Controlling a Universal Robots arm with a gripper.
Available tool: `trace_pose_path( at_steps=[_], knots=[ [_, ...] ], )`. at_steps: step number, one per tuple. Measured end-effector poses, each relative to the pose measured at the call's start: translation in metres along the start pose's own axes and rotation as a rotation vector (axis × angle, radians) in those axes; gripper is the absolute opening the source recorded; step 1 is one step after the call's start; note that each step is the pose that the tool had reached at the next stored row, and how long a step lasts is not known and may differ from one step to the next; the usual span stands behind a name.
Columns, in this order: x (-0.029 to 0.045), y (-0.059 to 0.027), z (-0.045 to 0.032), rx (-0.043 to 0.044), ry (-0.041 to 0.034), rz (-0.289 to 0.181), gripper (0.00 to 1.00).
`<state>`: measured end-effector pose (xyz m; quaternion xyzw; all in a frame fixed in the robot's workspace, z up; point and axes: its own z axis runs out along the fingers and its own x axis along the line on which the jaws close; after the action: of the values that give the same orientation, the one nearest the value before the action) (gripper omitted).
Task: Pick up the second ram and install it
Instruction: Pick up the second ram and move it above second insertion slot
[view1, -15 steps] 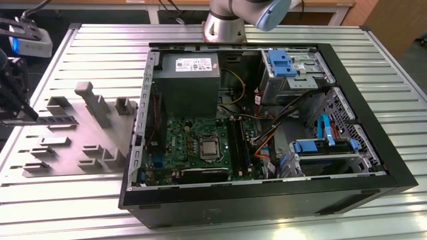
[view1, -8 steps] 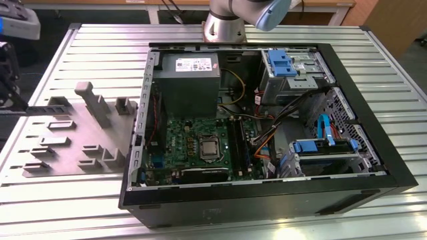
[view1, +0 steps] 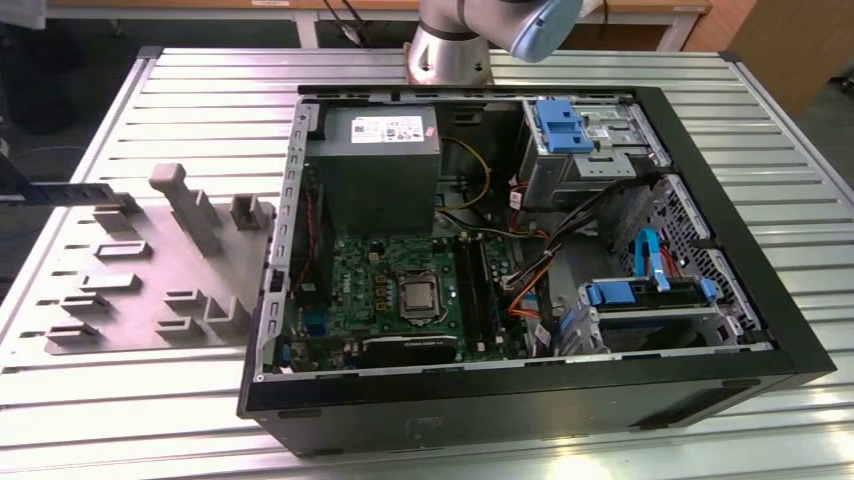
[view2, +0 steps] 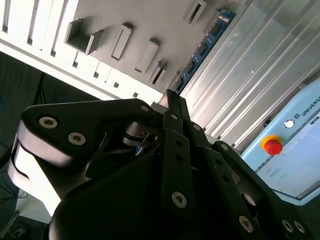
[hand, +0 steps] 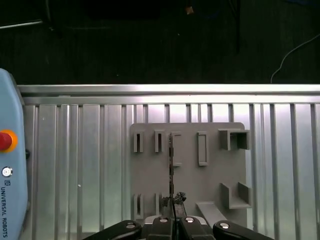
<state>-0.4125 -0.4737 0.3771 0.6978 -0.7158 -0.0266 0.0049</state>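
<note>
In both wrist views my gripper (hand: 173, 202) (view2: 172, 100) is shut on the second ram (hand: 171, 160) (view2: 205, 47). The ram is a slim dark board with black chips, seen edge-on in the first wrist view, and it reaches out from the fingertips. It hangs in the air over the grey fixture plate (hand: 210, 175) (view2: 125, 20), whose slots lie well below it. In the exterior view the fixture plate (view1: 134, 290) lies at the exterior view's left. Beside it is the open computer case (view1: 747, 330) with the green motherboard (view1: 387, 290) and its long memory slots (view1: 474, 285).
A light-blue control box with a red button (hand: 5, 140) (view2: 272, 145) rests on the slatted metal table (hand: 290, 165). Past the table's edge (hand: 165, 90) is dark floor. Inside the case are a power supply (view1: 380, 150), blue drive brackets (view1: 561, 125) and loose cables (view1: 534, 270).
</note>
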Motion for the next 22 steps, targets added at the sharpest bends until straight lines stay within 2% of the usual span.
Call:
trace_pose_path(
  at_steps=[5, 11, 19, 22],
  knots=[
    [-0.0009, 0.0008, -0.0186, 0.0003, -0.0001, 0.0, 0.11],
    [-0.0015, 0.0016, -0.0352, 0.0004, -0.0001, 0.0, 0.11],
    [-0.0016, 0.0013, -0.036, 0.0003, 0.0, 0.0, 0.11],
    [-0.0016, -0.0012, -0.036, 0.0004, 0.0, 0.0, 0.11]
  ],
)
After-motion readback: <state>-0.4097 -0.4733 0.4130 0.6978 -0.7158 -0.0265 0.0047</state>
